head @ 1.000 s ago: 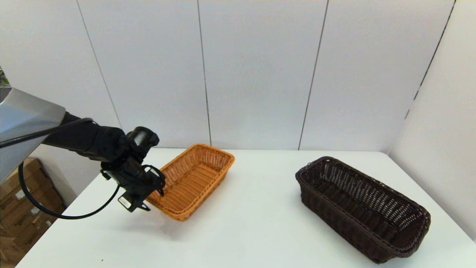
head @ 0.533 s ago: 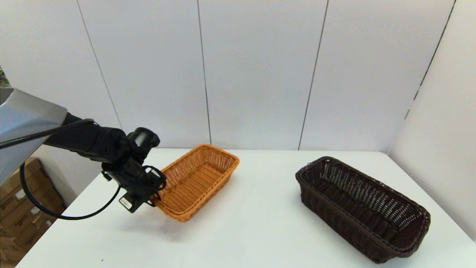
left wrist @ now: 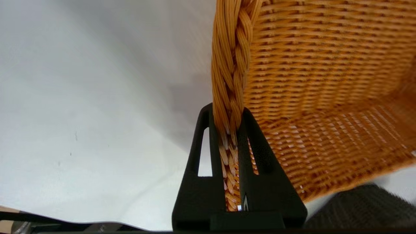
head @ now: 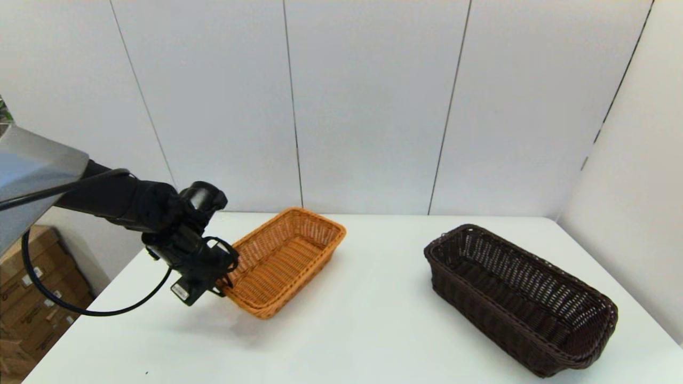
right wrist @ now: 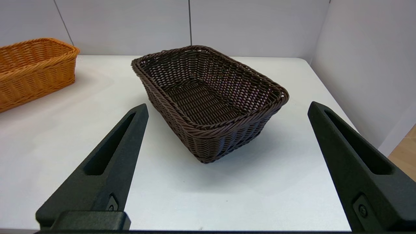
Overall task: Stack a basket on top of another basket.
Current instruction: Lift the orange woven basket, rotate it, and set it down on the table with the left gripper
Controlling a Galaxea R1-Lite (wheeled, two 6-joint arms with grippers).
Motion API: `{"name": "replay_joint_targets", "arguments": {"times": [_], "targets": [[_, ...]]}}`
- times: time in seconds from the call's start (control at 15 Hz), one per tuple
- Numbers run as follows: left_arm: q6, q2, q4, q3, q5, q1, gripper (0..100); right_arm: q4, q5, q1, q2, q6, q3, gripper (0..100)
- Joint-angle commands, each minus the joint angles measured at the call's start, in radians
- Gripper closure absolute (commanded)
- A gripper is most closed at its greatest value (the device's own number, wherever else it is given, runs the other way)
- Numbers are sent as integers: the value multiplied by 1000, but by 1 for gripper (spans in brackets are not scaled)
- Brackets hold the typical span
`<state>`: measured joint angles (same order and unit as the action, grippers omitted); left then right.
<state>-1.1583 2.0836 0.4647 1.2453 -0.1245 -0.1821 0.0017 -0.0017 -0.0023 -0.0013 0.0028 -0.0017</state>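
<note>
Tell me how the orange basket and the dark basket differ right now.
The orange basket has a tight weave; the dark basket has open-weave sides. The left gripper has its jaws clamped on the orange basket's rim, while the dark basket is ungripped, the open right gripper short of it. Both are rectangular wicker with braided rims.

bare table (head: 373, 314) between orange basket (head: 288, 261) and dark basket (head: 520, 296), wall panels (head: 368, 106) close behind

— Where's your left gripper (head: 221, 285)?
— Low at the table's left, arm reaching in from the left side, fingers (left wrist: 252, 143) clamped together on a rim.
— And your right gripper (right wrist: 227, 107)?
— Held back, jaws spread wide.
</note>
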Motion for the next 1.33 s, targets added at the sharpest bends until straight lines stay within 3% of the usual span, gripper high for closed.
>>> {"name": "replay_joint_targets", "arguments": {"times": [0.07,0.47,0.73,1.33], "targets": [[55,-82,-3,-35,-103,4,100,0,0,-1,1,0,0,0],[114,-155,-181,-195,-227,18,100,0,0,1,1,0,0,0],[183,-211,-207,-241,-357,59,100,0,0,-1,1,0,0,0],[298,-238,-196,-296,-537,112,100,0,0,1,1,0,0,0]]}}
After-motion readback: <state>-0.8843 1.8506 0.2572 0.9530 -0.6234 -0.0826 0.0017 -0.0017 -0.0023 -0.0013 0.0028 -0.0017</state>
